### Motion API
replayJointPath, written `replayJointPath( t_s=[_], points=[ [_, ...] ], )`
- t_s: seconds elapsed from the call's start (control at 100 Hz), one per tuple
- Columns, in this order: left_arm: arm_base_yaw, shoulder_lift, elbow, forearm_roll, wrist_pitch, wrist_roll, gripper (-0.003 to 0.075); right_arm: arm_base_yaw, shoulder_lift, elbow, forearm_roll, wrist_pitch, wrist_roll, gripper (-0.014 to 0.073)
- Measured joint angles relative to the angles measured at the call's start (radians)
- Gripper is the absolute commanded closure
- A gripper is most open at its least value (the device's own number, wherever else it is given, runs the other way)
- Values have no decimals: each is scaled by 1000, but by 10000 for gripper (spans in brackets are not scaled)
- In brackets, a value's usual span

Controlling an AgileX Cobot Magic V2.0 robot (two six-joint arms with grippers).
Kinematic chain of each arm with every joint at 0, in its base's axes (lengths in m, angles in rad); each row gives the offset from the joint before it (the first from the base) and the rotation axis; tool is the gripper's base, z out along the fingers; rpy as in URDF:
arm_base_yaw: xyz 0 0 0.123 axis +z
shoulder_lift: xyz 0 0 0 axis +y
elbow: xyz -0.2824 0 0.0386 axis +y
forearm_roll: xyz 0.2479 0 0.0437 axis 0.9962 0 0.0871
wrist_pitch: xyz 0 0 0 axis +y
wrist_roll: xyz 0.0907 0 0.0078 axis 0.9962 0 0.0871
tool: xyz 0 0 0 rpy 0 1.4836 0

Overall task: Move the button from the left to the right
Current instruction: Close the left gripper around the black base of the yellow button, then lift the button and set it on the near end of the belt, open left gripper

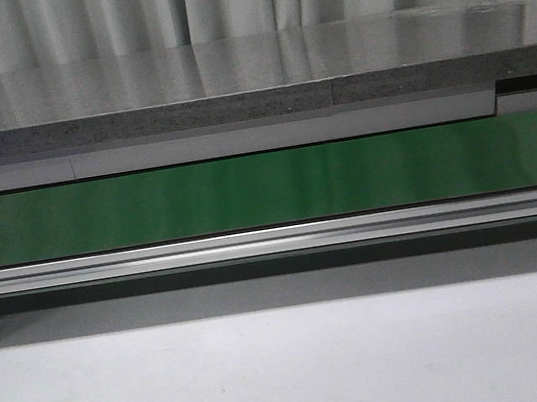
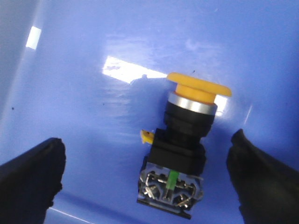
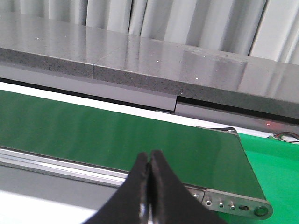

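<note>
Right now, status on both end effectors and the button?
Left end effector open, straddling the button, no contact. Button on blue surface. Right end effector shut, empty, facing green belt.

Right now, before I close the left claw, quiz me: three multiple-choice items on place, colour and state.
1. Where is the push-button?
A. on the green conveyor belt
B. on a blue surface between the left claw's fingers
C. in the right claw

2. What colour is its cap?
A. red
B. orange-yellow
C. green

3. How are the claws?
A. left open, right shut
B. both open
C. left shut, right open

B: left wrist view shows it on the blue surface.
B: its cap is orange-yellow.
A: the left claw is spread, the right claw has its fingers pressed together.
</note>
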Motion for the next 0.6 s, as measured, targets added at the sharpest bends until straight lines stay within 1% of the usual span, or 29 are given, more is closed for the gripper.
replayJointPath(
  t_s=[0.25, 0.32, 0.35, 0.42, 0.45, 0.47, 0.52, 0.54, 0.6],
  points=[
    [0, 54, -1, 5, -12, 0, 60, 0, 0, 0, 0, 0, 0, 662],
    [0, 61, -1, 5, -12, 0, 92, 0, 0, 0, 0, 0, 0, 662],
    [2, 61, -1, 5, -14, 0, 116, 0, 0, 0, 0, 0, 0, 662],
    [2, 62, -1, 5, -14, 0, 210, 0, 0, 0, 0, 0, 0, 662],
    [2, 62, -1, 5, -14, 0, 272, 0, 0, 0, 0, 0, 0, 662],
    [2, 62, -1, 5, -15, 0, 297, 0, 0, 0, 0, 0, 0, 662],
    [2, 62, -1, 3, -15, 0, 404, 0, 0, 0, 0, 0, 0, 662],
    [2, 62, -1, 3, -15, 0, 430, 0, 0, 0, 0, 0, 0, 662],
    [2, 62, -1, 3, -15, 0, 544, 0, 0, 0, 0, 0, 0, 662]
  ],
)
